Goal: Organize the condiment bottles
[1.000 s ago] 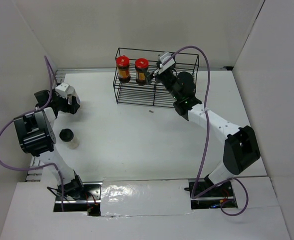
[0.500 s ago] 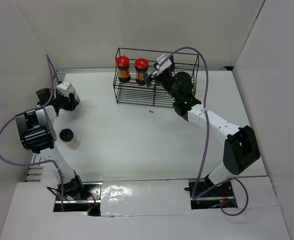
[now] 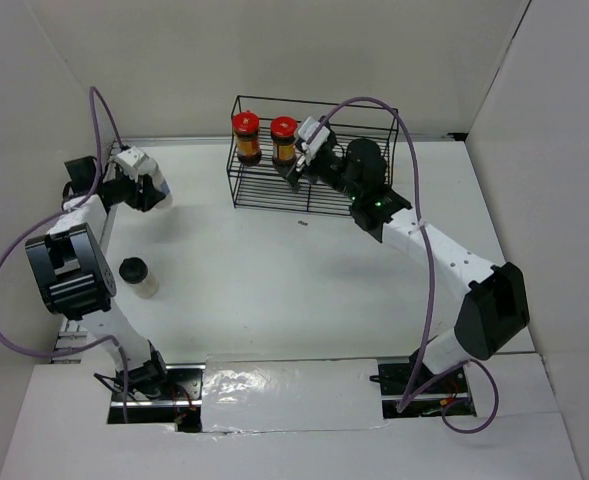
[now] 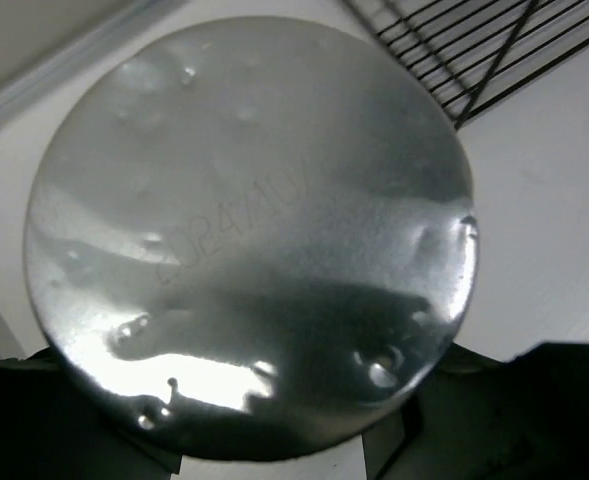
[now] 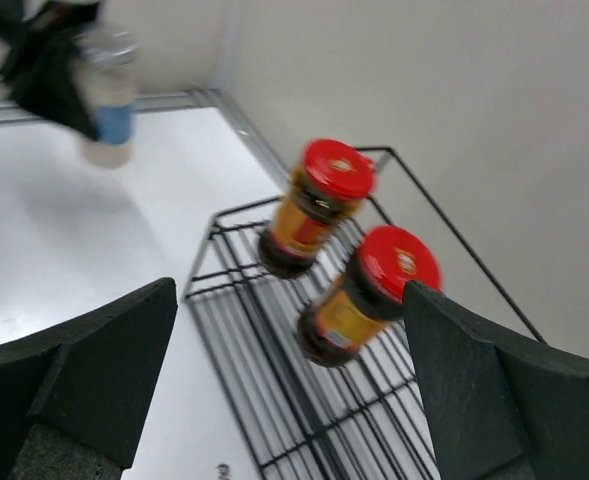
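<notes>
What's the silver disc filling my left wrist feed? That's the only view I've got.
Observer: It's the silvery end of a white bottle with a blue label. The right wrist view shows the left gripper clamped on it.
Operator: Where's the rack from there?
Observer: In the top view the wire rack stands off to that gripper's right, with two red-lidded jars upright at its left end.
</notes>
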{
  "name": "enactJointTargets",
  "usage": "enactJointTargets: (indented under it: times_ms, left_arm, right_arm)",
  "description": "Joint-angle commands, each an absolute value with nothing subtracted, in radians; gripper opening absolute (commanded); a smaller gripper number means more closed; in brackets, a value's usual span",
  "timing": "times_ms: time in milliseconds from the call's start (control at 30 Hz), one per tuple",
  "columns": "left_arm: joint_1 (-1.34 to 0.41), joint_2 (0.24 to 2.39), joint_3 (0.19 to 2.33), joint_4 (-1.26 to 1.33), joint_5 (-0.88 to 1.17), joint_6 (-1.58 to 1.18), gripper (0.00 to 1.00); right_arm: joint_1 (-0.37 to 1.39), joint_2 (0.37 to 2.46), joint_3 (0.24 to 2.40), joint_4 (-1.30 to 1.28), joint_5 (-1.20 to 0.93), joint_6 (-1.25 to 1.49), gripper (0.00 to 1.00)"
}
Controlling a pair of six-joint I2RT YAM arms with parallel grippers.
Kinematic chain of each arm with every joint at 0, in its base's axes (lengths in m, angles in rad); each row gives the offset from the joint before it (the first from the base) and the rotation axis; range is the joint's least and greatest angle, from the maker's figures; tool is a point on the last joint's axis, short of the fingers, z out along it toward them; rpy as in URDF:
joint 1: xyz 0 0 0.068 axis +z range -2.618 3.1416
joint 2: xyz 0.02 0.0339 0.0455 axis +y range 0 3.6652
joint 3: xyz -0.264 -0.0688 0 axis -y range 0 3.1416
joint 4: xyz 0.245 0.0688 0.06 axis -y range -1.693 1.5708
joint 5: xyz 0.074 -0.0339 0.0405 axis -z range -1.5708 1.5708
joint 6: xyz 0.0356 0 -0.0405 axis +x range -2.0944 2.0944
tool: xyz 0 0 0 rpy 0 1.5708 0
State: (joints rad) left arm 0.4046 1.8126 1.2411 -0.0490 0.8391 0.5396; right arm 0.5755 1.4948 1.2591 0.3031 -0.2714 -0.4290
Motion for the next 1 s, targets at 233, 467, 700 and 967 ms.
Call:
enactJointTargets:
  times_ms: [233,467,700,967]
  left_arm:
    - [0.289,1.566,1.493,-0.704,1.361,0.847,0.0]
    - [0.102,1.48,1.497,-0.882,1.348,0.937,0.0]
    - [-0.021,1.459,1.494,-0.982,1.304,0.973,0.0]
    - [-0.083,1.439,1.48,-1.025,1.259,1.017,0.0]
  right_arm:
    - [0.732,1.448,1.33,0.225,-0.555,-0.382,1.0]
    - [0.814,1.502,1.382,0.294,-0.565,-0.285,1.0]
    - [0.844,1.535,1.373,0.333,-0.499,-0.226,1.0]
    - [0.831,1.592,1.388,0.396,-0.488,-0.14,0.98]
